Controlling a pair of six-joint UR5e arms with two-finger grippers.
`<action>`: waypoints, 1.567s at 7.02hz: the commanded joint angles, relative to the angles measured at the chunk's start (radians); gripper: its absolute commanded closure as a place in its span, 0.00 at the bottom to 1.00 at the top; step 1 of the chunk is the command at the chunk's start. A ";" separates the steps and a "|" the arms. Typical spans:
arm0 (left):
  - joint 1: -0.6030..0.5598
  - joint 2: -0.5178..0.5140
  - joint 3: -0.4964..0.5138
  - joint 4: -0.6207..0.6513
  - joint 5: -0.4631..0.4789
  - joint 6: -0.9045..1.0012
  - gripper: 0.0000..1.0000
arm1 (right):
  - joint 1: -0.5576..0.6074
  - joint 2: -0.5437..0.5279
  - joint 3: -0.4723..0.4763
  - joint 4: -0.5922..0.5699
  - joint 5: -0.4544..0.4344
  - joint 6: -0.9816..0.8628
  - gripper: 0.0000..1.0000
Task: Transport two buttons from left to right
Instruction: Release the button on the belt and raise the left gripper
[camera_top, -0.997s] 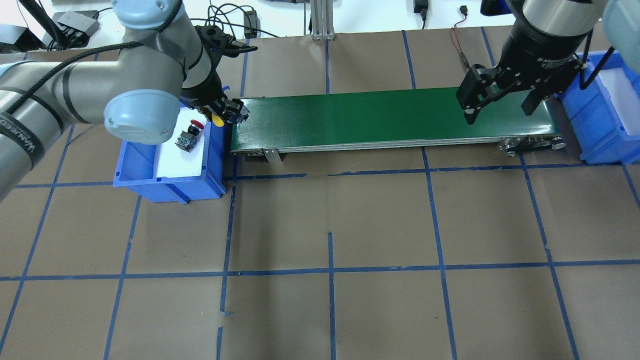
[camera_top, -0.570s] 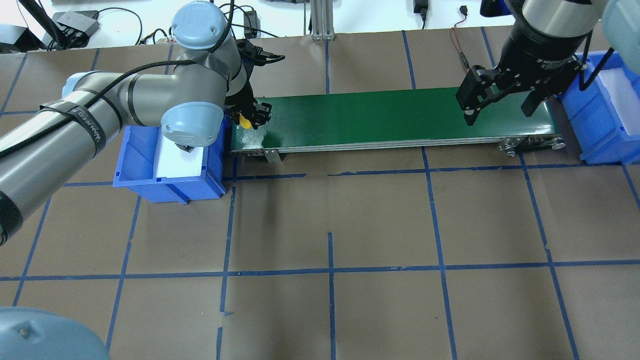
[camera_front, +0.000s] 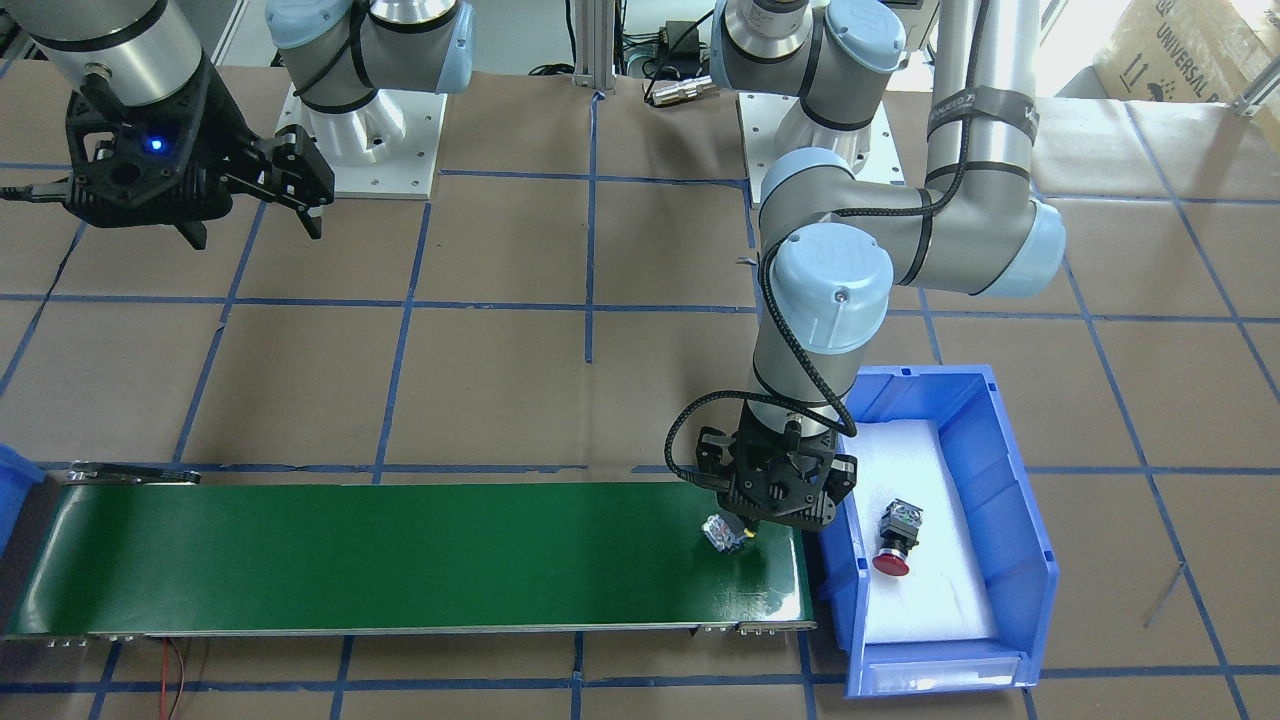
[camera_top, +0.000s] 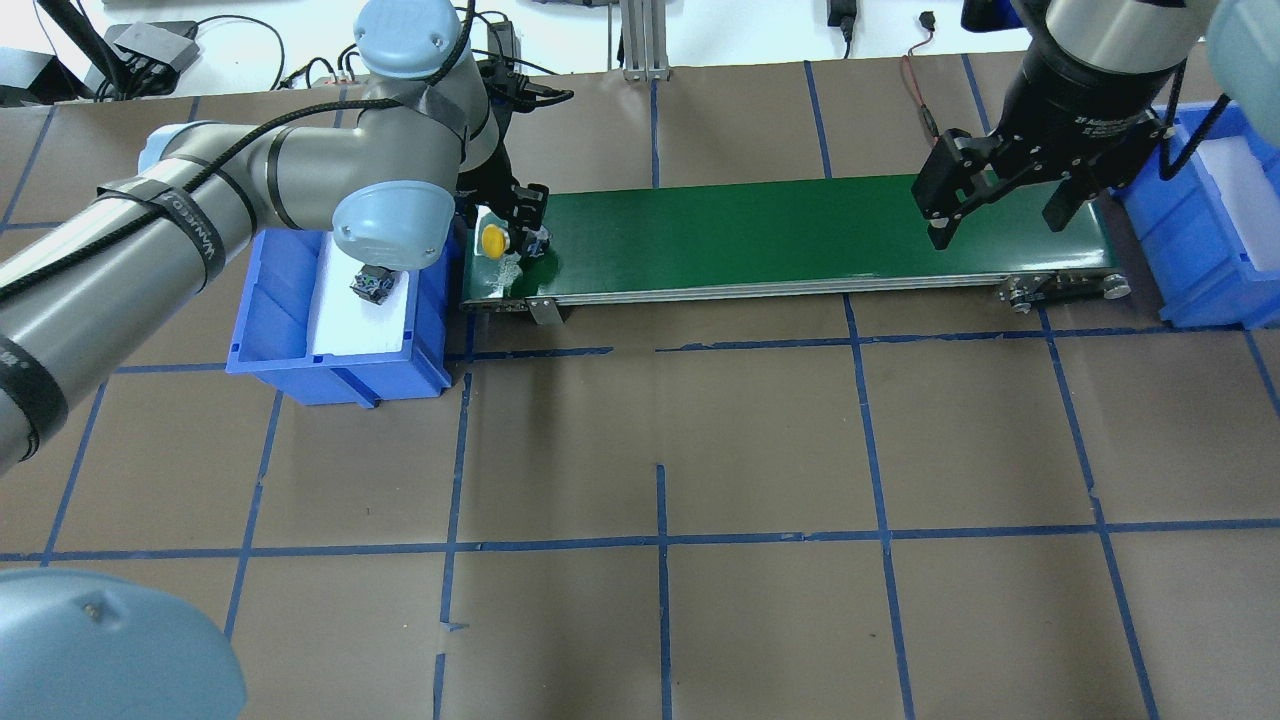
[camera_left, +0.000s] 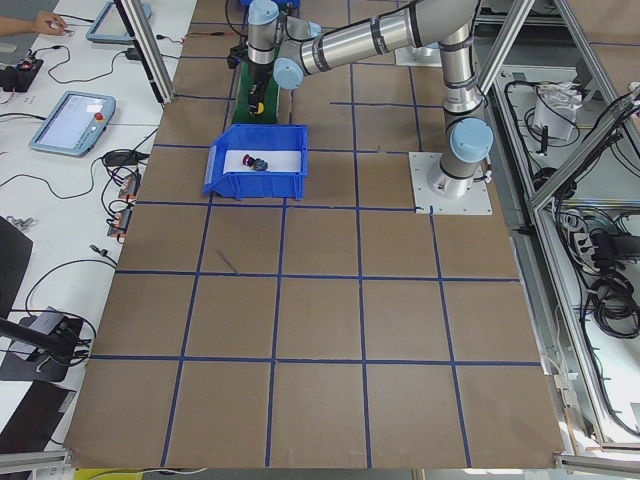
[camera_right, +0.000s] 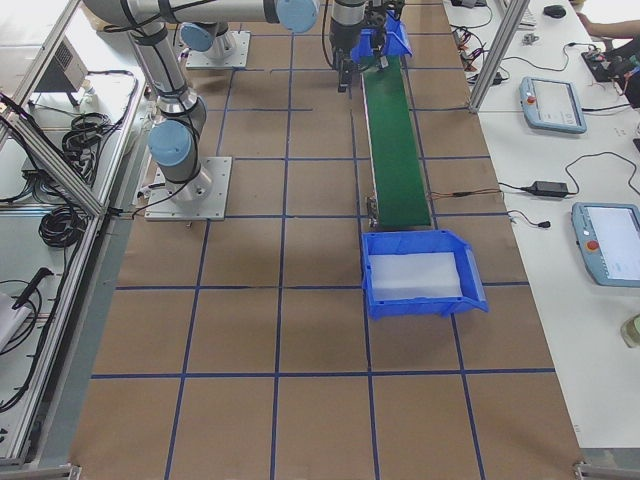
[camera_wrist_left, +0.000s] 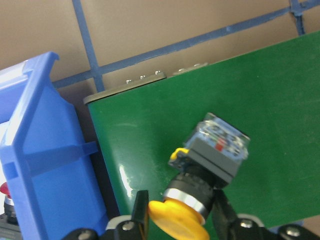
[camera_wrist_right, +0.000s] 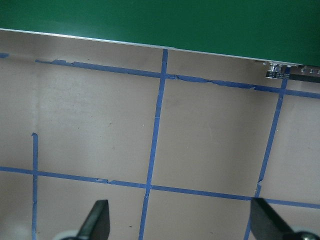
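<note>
The yellow button (camera_wrist_left: 215, 150) lies on its side at the left end of the green conveyor belt (camera_top: 780, 235), its cap (camera_top: 492, 240) toward the blue bin. My left gripper (camera_wrist_left: 180, 200) is opening around its black neck, low over the belt (camera_front: 400, 555). The red button (camera_front: 890, 540) lies on white foam in the left blue bin (camera_front: 1010, 520); in the overhead view only its grey block (camera_top: 375, 283) shows under my left arm's elbow. My right gripper (camera_top: 995, 225) hangs open and empty above the belt's right end.
A second blue bin (camera_top: 1220, 250) with white foam stands past the belt's right end. Brown paper with blue tape lines covers the table (camera_top: 660, 450). Cables and boxes lie along the far edge. A person's hand (camera_left: 45, 20) rests at a side desk.
My left arm has swung from over the left bin onto the belt's left end, bringing the yellow button down onto the belt. My right arm has stayed still.
</note>
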 joint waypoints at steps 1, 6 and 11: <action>0.005 0.021 0.038 -0.076 0.000 0.000 0.00 | 0.000 0.000 0.000 0.000 0.000 -0.001 0.00; 0.089 0.178 0.019 -0.277 0.051 0.017 0.00 | 0.000 0.000 0.000 0.003 -0.001 -0.001 0.00; 0.153 0.323 0.014 -0.416 0.040 0.000 0.00 | 0.000 -0.003 -0.002 0.003 -0.003 -0.001 0.00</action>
